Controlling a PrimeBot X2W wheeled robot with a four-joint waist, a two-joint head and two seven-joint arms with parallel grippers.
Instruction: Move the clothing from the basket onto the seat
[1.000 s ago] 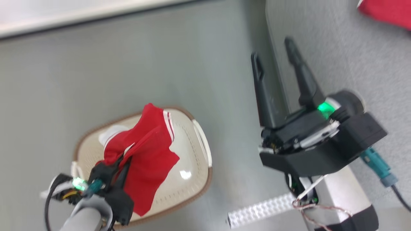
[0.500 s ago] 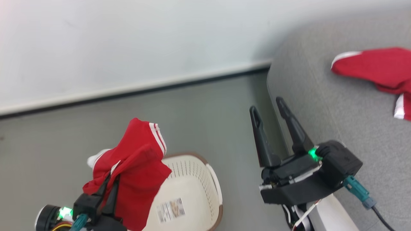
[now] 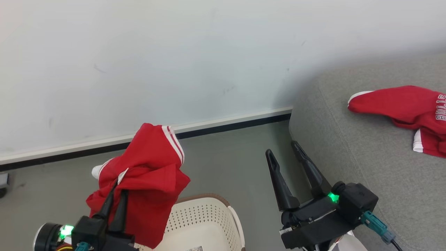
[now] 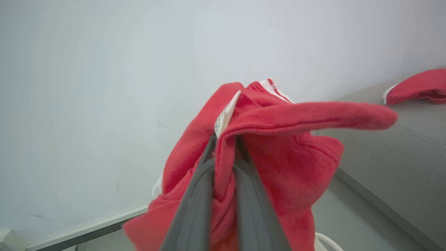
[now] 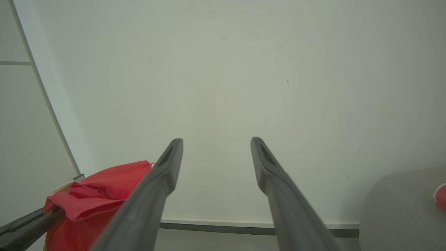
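The grey floor runs up to a white wall with a dark-edged baseboard. On it stand a cream basket with a brown rim and, to the right, a grey seat. A red garment with white trim lies on the seat.

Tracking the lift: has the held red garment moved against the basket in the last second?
Yes: up. The red garment, held by the left gripper, hung across the basket; now only its hem overlaps the rim.
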